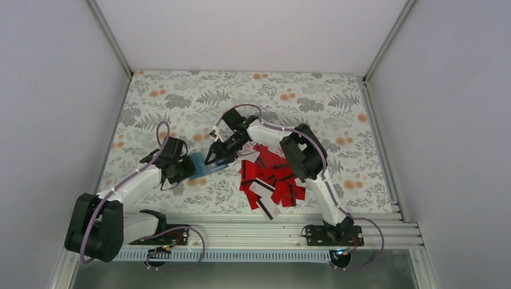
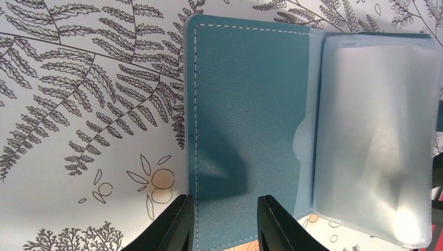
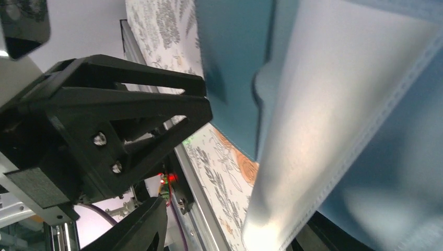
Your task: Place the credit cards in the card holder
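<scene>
**Fig.** The left arm is reaching forward and low. The left gripper [image 2: 224, 212] is pointing down at the card holder [image 2: 245, 104], its fingers standing apart over the near edge of the teal cover; contact is unclear. The right arm is bending at the elbow and crossing leftward. The right gripper [image 1: 212, 158] is parted astride the clear pockets [image 2: 376, 130], seemingly unclamped. The card holder is lying open, left of the credit cards [image 1: 272, 180], which are heaped toward the near edge of the table [image 1: 181, 96].
</scene>
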`<action>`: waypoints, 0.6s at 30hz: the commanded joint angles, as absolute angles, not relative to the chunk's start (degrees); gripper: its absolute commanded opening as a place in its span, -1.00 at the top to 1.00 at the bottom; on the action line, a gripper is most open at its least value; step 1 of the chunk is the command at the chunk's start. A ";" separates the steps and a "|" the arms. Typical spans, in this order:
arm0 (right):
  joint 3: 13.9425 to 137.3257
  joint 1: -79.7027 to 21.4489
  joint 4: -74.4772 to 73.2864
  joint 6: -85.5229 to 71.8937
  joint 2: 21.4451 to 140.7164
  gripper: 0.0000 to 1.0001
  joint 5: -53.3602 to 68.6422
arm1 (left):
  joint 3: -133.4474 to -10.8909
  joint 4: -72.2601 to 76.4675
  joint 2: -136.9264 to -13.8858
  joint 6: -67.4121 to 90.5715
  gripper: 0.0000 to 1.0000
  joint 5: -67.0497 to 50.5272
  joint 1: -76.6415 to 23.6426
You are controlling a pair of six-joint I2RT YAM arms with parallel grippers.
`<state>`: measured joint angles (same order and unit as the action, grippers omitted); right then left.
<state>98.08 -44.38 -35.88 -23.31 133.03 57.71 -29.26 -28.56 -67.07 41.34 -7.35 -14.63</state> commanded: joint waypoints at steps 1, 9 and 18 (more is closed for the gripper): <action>102.16 -45.70 -35.41 -22.15 134.93 -0.12 61.26 | -30.97 -29.31 -65.45 41.21 0.36 -8.37 -14.58; 106.60 -46.14 -35.66 -21.54 137.46 -0.10 63.71 | -34.36 -32.41 -63.58 41.94 0.36 -8.72 -14.57; 110.99 -46.23 -33.07 -22.43 140.30 -0.10 67.36 | -36.39 -37.03 -57.91 45.60 0.36 -11.25 -14.57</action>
<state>107.72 -45.45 -35.09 -22.26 138.58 63.77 -34.96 -33.91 -60.77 43.18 -9.21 -14.63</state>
